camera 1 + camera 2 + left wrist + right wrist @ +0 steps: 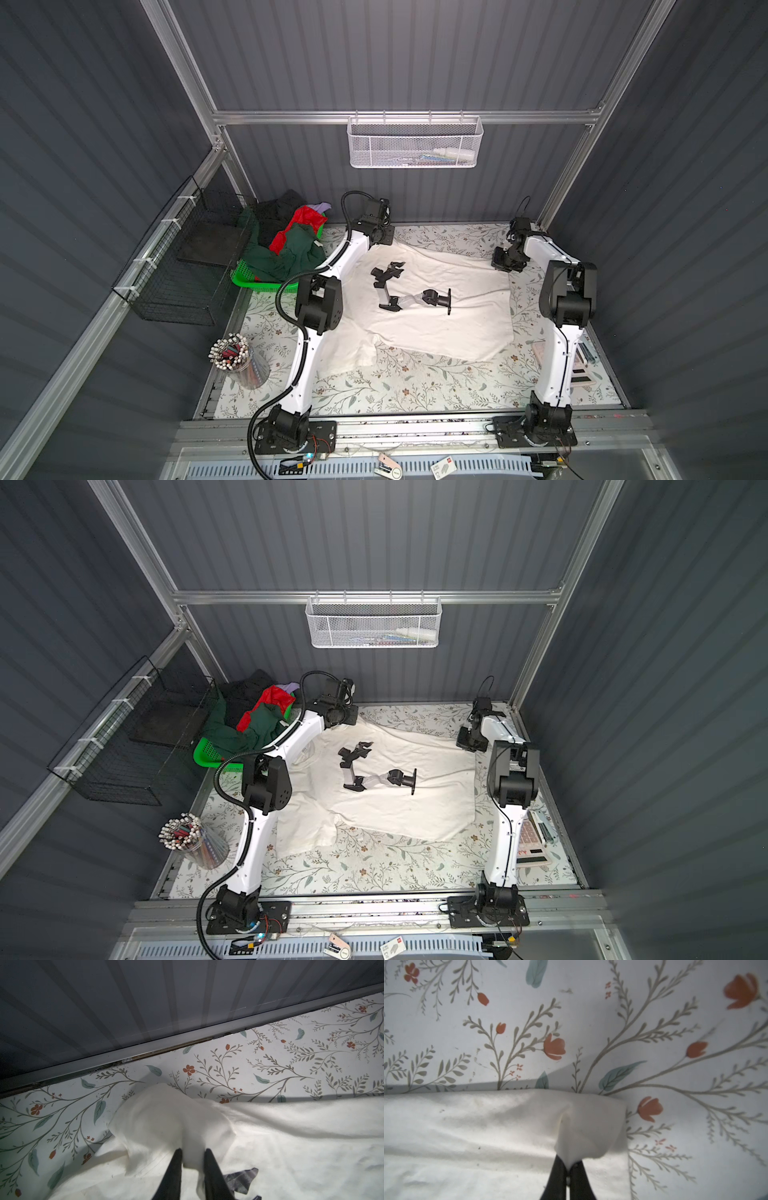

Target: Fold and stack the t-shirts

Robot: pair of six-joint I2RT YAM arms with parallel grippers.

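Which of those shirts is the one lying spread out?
The cream-white t-shirt with the black-grey print, spread on the table; the dark green t-shirt, red t-shirt and black t-shirt sit bunched in the green basket.

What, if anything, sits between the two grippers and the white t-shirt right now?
Nothing visible: the left gripper is part open with cloth between its fingers and the right gripper is shut on cloth along the far edge of the white t-shirt.
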